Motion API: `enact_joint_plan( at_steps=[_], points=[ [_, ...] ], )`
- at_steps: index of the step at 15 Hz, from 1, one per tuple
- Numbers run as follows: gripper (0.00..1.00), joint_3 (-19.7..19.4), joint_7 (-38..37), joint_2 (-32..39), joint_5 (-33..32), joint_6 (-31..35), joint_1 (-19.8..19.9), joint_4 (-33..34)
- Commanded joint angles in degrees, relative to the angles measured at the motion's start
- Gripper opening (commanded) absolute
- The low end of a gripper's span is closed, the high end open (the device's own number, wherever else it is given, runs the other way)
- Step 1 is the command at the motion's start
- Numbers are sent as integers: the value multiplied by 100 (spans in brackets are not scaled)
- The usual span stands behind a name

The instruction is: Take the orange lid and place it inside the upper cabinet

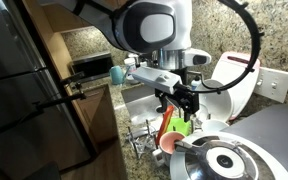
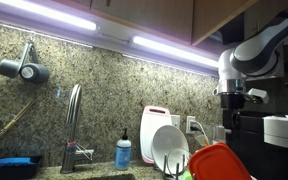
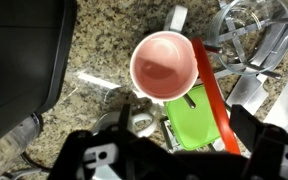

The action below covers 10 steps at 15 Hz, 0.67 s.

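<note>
The orange lid [image 3: 212, 95] stands on its edge right under my gripper [image 3: 179, 162]. In the wrist view it shows as a thin red strip running away from the hand, closer to one finger than the other. The fingers [image 3: 89, 160] are spread wide with the lid between them, and I see no contact on either side. In an exterior view the gripper [image 1: 179, 106] hangs just above the orange lid [image 1: 166, 122].

A bright green flat piece [image 3: 196, 128] sits just beside the lid, also between the fingers. A mug with a salmon-pink inside stands beyond the fingertips, close by the lid's far end, on the speckled granite counter [image 3: 99, 50].

The upper cabinet [image 2: 169, 12] is well above the hand, over the light strip [image 2: 174, 48].
</note>
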<state>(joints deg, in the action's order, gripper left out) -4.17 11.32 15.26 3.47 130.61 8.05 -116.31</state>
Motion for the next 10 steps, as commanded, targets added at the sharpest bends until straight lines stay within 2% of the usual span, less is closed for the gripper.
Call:
enact_joint_plan(
  at_steps=[1, 5, 10],
  points=[
    [100, 32, 128, 271, 170, -86, 92, 326],
    [100, -4, -82, 353, -43, -245, 27, 398],
    [100, -41, -359, 210, -224, 13, -78, 307]
  ],
)
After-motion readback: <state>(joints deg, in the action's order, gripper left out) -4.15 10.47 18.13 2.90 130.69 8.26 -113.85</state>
